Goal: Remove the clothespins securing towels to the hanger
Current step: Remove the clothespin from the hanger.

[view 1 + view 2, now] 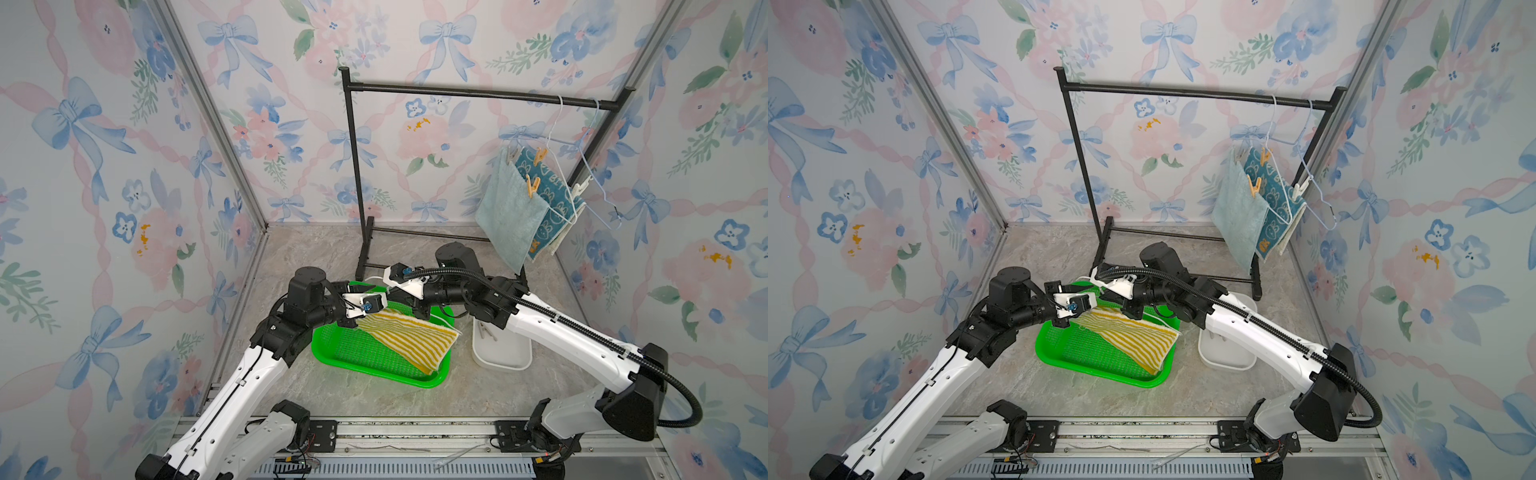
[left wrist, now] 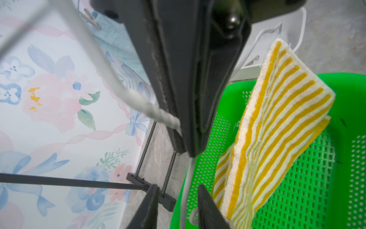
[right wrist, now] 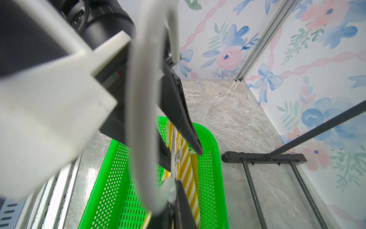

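Hovering over the far left corner of the basket (image 1: 365, 353), the left gripper (image 2: 178, 188) has its jaws apart, with the white wire of the hanger (image 2: 138, 101) running between them. The yellow towel (image 1: 411, 336) lies slanted in the basket, its right corner over the rim. Above it the right gripper (image 1: 417, 312) is clamped tight on the hanger. Next right, loose pins (image 1: 484, 330) lie in a white bin (image 1: 505, 357). Farther right, tan pins (image 1: 532, 185) grip the teal towel (image 1: 511, 212) and blue towel (image 1: 557, 208) hanging from the rack (image 1: 457, 92).

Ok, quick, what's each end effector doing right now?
Left end effector: open, white hanger wire between its jaws.
Right end effector: shut on the white hanger.
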